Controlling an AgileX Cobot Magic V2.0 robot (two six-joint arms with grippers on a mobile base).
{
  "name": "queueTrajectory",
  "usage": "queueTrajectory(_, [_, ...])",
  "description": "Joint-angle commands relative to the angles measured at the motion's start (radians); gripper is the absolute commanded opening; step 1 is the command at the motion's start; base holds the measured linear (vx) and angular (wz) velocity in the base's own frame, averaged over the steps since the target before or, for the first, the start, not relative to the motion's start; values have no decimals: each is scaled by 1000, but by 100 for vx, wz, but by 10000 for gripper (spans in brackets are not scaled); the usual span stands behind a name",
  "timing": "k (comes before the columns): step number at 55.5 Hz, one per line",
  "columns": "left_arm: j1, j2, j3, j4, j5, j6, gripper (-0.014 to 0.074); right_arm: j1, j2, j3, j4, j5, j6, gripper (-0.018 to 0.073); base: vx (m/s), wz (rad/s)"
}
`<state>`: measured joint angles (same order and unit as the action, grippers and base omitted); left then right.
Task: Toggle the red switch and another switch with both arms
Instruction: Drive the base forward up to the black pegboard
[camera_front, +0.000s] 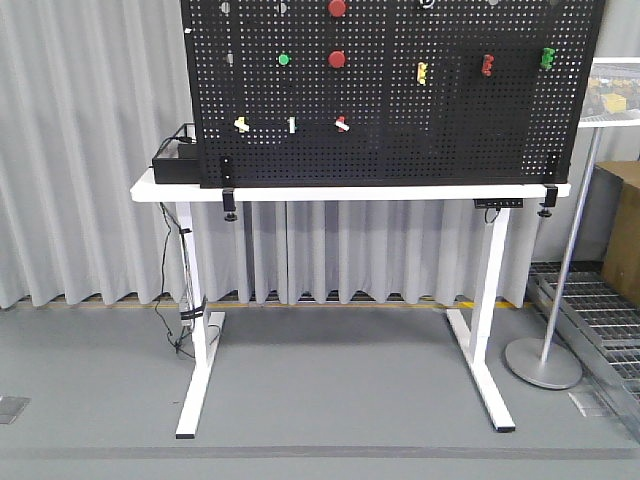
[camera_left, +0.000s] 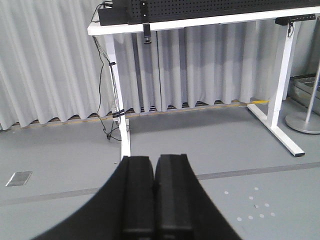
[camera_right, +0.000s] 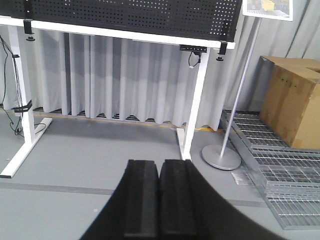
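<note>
Locate the red switch (camera_front: 342, 124) in the front view, on the bottom row of the pegboard (camera_front: 400, 150), slightly right of centre in the upper part of the frame. Its red-and-white body reads as a short bar lying slightly slanted across the board. At this size you cannot tell which way the white tip is thrown. The yellow switch (camera_front: 241, 124) sits on the same row, further left, with a white toggle (camera_front: 292, 125) between the two. Its body looks about as tall as it is wide. The pegboard stands on the table (camera_front: 350, 191). In the left wrist view, the left gripper (camera_left: 154, 162) fills the lower centre, fingers pressed together on nothing, above the floor (camera_left: 240, 150). The right gripper (camera_right: 159, 166) shows the same condition: fingers together, empty, touching nothing. Both grippers are well apart from the board.
</note>
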<state>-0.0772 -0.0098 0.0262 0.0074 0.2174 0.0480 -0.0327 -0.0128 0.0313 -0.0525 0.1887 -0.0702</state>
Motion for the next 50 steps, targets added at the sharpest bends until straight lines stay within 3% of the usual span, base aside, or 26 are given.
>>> queueTrajectory(1, [-5,-21,20,-7,-73,-4,2,-1,-11,5,-2,-84,-5,-6,0,0])
queueTrajectory(50, [-5,-20,20,-7,-73,-4,2,-1,-11,5,-2,-84,-5,-6,2,0])
